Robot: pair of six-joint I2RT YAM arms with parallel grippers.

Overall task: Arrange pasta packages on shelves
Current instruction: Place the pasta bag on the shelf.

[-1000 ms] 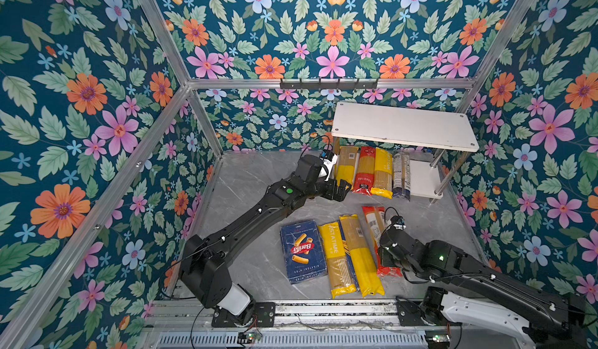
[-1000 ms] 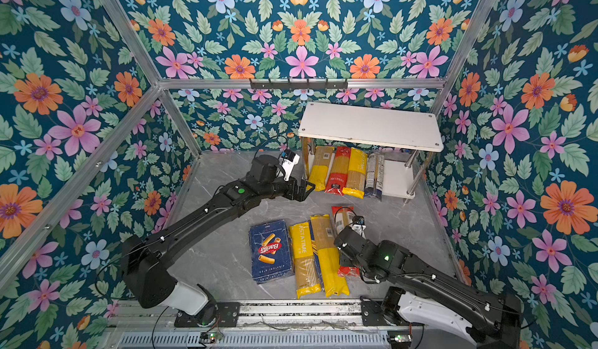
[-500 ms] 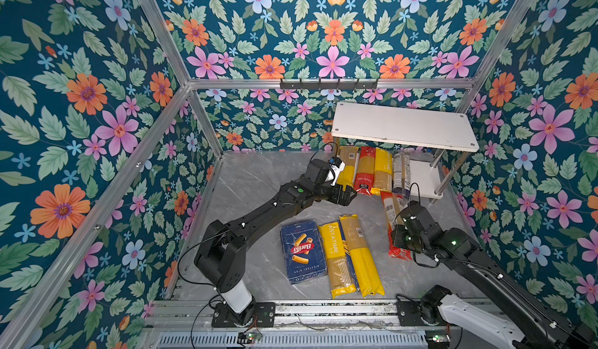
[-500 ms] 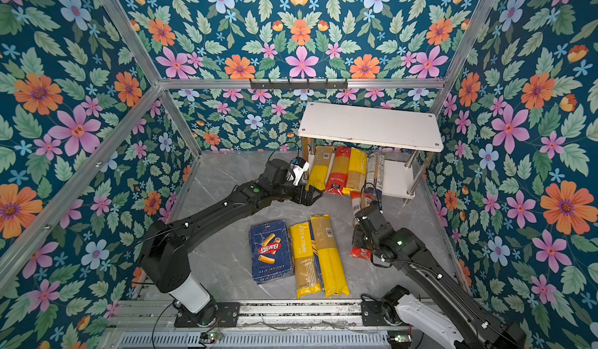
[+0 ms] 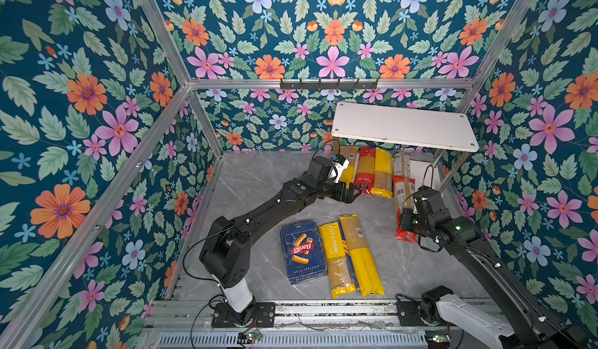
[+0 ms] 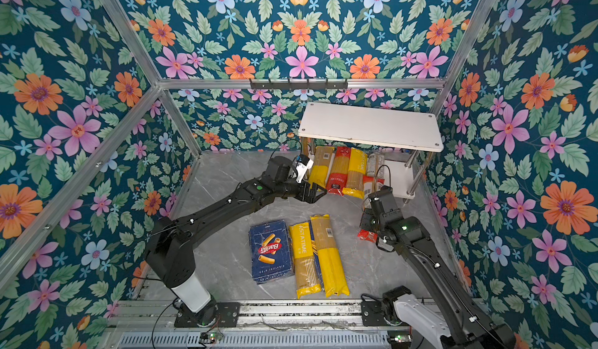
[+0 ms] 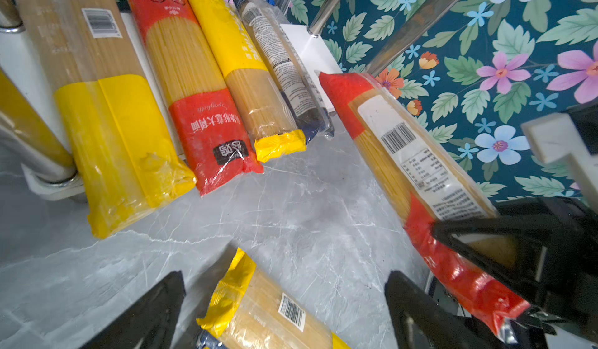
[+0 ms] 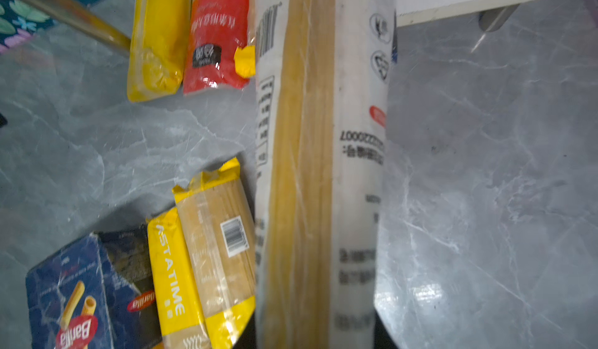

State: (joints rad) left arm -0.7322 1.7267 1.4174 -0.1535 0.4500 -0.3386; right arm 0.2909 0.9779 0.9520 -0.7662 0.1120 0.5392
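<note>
The shelves (image 5: 404,125) stand at the back right, and several pasta packages lie side by side on the lower board (image 5: 420,169), among them a yellow one (image 5: 382,172) and a red one (image 5: 365,169). My right gripper (image 5: 409,214) is shut on a red spaghetti bag (image 5: 403,195) with a white label (image 8: 323,137), held off the floor with its far end at the lower board's front edge. My left gripper (image 5: 354,192) stands open and empty just in front of the shelved bags. A blue Barilla pack (image 5: 302,252) and two yellow bags (image 5: 336,260) lie on the floor.
A black hook rail (image 5: 328,83) hangs on the back wall above the shelves. A chrome post (image 5: 453,172) holds up the rack's right front corner, close to my right arm. Floral walls with aluminium bars close in the marble floor (image 5: 252,182).
My right gripper has lifted the red bag from beside the yellow bags on the floor and carried it toward the lower shelf. My left gripper has drifted slightly right, still open.
</note>
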